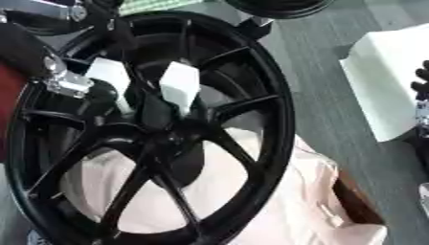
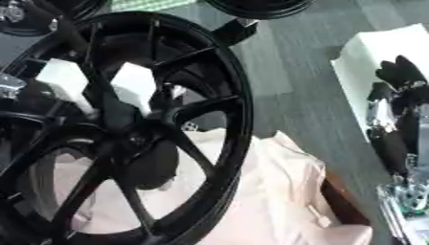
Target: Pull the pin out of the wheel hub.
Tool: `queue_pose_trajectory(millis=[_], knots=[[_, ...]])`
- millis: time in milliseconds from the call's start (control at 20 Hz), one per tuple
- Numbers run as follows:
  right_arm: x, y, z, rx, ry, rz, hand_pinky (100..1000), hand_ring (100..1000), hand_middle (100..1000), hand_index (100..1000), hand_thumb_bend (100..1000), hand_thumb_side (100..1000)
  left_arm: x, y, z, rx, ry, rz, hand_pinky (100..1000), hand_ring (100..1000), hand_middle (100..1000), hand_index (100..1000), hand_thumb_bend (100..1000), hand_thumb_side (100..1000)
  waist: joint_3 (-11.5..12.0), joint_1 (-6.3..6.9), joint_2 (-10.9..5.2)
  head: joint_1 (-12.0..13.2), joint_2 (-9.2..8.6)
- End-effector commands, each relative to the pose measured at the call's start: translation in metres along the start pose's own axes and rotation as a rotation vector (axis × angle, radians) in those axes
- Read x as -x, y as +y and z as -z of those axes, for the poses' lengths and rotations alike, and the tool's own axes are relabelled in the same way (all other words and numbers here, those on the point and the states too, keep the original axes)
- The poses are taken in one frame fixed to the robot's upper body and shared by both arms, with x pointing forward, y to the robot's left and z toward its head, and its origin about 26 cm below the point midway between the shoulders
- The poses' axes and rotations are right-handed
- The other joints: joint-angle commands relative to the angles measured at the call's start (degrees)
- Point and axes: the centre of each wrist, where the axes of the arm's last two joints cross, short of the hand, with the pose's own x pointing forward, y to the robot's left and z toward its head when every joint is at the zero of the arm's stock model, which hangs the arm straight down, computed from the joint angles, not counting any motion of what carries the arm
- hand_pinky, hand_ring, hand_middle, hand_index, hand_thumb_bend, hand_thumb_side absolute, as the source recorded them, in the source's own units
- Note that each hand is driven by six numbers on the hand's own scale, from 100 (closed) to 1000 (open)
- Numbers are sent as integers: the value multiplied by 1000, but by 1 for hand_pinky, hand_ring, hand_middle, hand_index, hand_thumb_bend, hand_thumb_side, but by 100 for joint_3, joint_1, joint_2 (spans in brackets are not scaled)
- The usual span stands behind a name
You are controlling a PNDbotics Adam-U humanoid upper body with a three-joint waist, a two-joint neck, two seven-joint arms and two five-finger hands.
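I am looking down at the black wheel hub (image 1: 251,95), which is filling the left and centre of my view and standing tilted, its rim running from 12 o'clock round to 6 o'clock and its spokes meeting at a dark centre. It is resting on a pale pink cloth (image 1: 293,201) that is spreading out beneath it toward 5 o'clock, over something brown showing at the cloth's right edge. My left hand (image 1: 138,83) is coming in from 10 o'clock and reaching through the spokes; 2 white shapes are showing at the hub near its centre, the hand's black fingers by the left one. I cannot tell whether the fingers are closed on anything, and I cannot make out any pin itself among the dark spokes. A silver joint of that arm is showing at 9 o'clock, just beside the rim. My right hand (image 2: 398,76) is sitting well apart from the wheel at 3 o'clock, black, its fingers pointing up and relaxed, holding nothing, in front of a white block (image 2: 368,48) lying on the grey floor (image 2: 293,72). Another dark round wheel (image 2: 260,7) is showing at 12 o'clock, beyond the hub's top edge.
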Motion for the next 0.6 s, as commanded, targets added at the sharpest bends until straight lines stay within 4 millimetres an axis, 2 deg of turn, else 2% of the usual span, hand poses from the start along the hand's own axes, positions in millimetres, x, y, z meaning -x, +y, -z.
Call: queue_pose_trajectory(millis=[50,300,600], knots=[[-7,-1,6,-9,-32,6,817,852,810,916,100,562,6,6,-7,1,59,59,917,888,800,935,542,754,-13,-19,-112,24,-54],[-7,0,6,-9,-29,8,817,852,810,914,100,563,13,1,-4,18,72,69,912,884,794,950,503,696,-25,-22,-105,37,-60],[-7,2,6,-12,-26,13,817,852,810,913,100,561,19,-4,-2,26,81,44,903,879,784,946,467,697,-43,-29,-89,53,-68]])
